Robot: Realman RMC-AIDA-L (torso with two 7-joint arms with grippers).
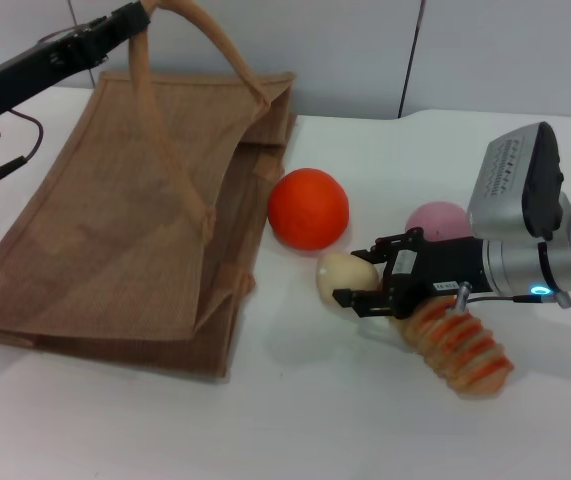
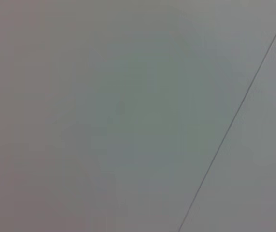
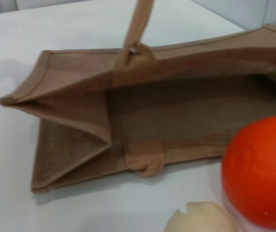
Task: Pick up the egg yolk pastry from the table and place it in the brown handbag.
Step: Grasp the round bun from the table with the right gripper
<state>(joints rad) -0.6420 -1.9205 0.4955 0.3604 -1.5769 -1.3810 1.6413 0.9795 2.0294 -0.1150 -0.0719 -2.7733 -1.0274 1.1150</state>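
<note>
The egg yolk pastry, a small pale cream bun, lies on the white table just below the orange; its top edge also shows in the right wrist view. My right gripper is open at table height, one black finger on each side of the pastry's right part. The brown handbag lies flat on the left with its mouth facing the pastry. My left gripper is at the upper left, shut on the bag's handle and holding it up. The left wrist view shows only a blank wall.
An orange sits between the bag's mouth and the pastry. A pink ball lies behind the right gripper. A long orange-striped bread roll lies under the right wrist. The table's far edge runs behind the bag.
</note>
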